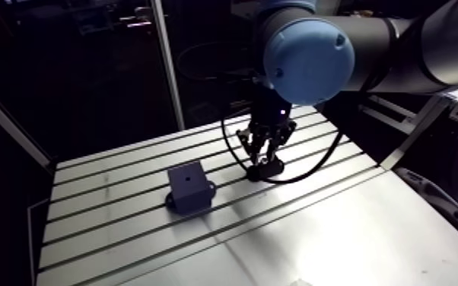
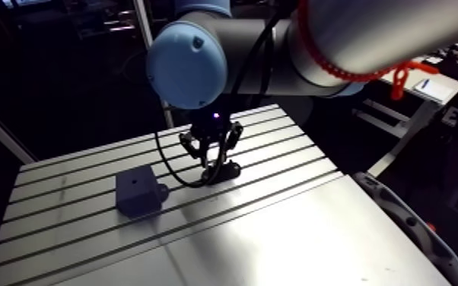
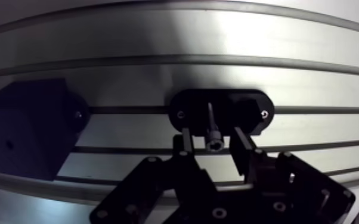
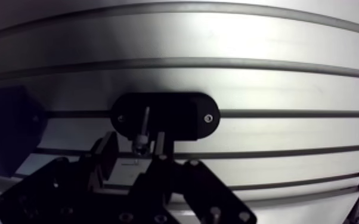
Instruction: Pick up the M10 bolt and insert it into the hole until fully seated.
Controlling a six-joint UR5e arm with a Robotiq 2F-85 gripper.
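On the slotted bench (image 1: 331, 228), a dark block (image 1: 189, 190) is seen toward the left in the arm view. A small hole (image 1: 189, 180) is set in its top face, and a flat foot with a screw is fixed at its base. To the right of the block, and apart from it, a black oval holder (image 3: 191, 107) is fastened across one of the bench's slots, with a screw at each end. The bolt (image 3: 213, 142) is stood upright in the middle of this holder, head uppermost and shank running down into it.

The gripper (image 3: 212, 132) is positioned low over the holder, and its two fingers (image 3: 185, 143) are placed one on either side of the bolt's head. The fingers are spread wide enough that a gap is seen between each one and the head, so the bolt is straddled and not clasped. In the right eye of the wrist view the gap looks narrower on one side. Whether the fingertips touch the holder cannot be told. In the wrist view the block is found off to the side of one finger, clear of the gripper.
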